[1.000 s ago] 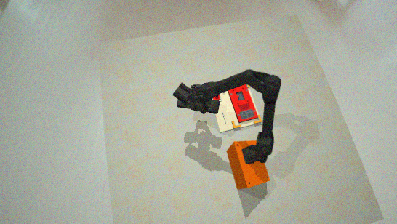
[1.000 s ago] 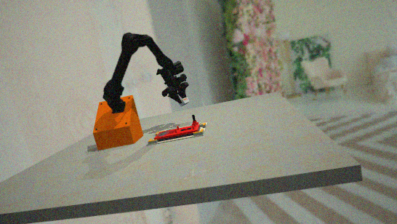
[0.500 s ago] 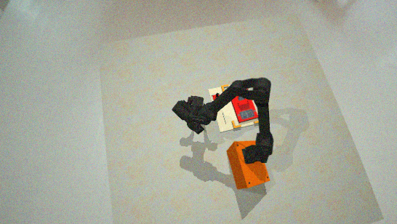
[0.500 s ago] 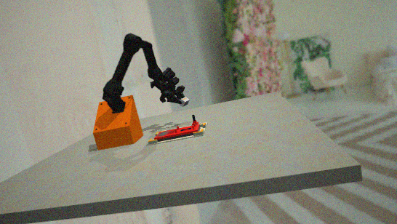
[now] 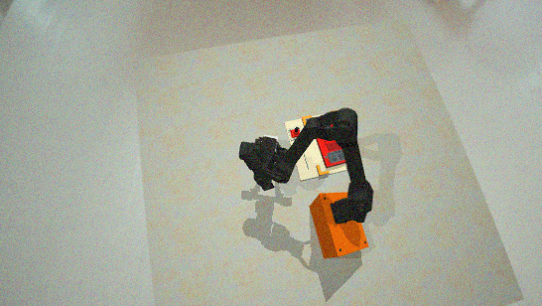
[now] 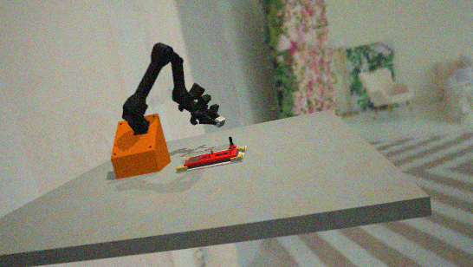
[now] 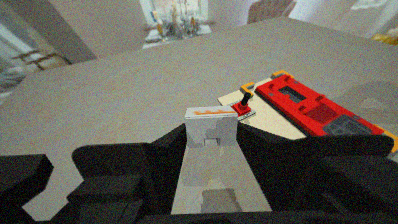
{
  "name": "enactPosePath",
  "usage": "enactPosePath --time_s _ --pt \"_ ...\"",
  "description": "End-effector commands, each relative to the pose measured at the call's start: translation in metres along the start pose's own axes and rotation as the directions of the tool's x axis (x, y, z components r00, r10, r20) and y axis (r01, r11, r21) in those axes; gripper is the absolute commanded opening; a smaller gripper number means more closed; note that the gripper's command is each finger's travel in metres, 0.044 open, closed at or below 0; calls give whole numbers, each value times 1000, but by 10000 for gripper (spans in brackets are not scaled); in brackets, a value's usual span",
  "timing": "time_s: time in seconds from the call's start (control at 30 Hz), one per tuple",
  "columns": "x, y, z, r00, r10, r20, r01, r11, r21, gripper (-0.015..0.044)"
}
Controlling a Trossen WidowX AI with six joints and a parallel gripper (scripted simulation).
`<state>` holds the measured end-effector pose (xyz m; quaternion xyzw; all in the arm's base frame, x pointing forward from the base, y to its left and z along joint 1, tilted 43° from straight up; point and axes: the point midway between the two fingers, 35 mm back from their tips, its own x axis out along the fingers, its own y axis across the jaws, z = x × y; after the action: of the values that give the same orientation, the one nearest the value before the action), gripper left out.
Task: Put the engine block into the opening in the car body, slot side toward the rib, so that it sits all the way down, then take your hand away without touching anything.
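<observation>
My gripper (image 6: 216, 122) (image 7: 210, 126) is shut on the engine block (image 6: 221, 121) (image 7: 212, 125), a small light grey block with an orange-marked white face. It is held in the air, tilted, left of the car body in the top view, where only a white edge of it shows. The red car body (image 5: 331, 153) (image 6: 207, 160) (image 7: 311, 107) lies flat at the right in the wrist view, apart from the block. A dark rectangular opening (image 7: 291, 94) shows toward its far end; in the top view the arm covers that part. The slot and the rib cannot be made out.
The car body lies on a cream board (image 5: 309, 165) (image 7: 281, 120) with yellow corner brackets (image 5: 322, 171) (image 7: 247, 88). A red piece with an upright black lever (image 5: 295, 132) (image 6: 230, 142) (image 7: 243, 106) stands on the board beside it. The arm rises from an orange base (image 5: 325, 238) (image 6: 138, 161).
</observation>
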<state>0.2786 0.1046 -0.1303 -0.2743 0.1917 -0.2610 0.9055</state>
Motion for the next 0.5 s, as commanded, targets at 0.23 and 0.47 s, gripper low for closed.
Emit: enactPosePath --time_s 0.23,0.47 --pt "9 -7 -15 998 -17 57 18 1000 -11 0" --pt "16 -7 -25 998 -18 58 18 1000 -12 0"
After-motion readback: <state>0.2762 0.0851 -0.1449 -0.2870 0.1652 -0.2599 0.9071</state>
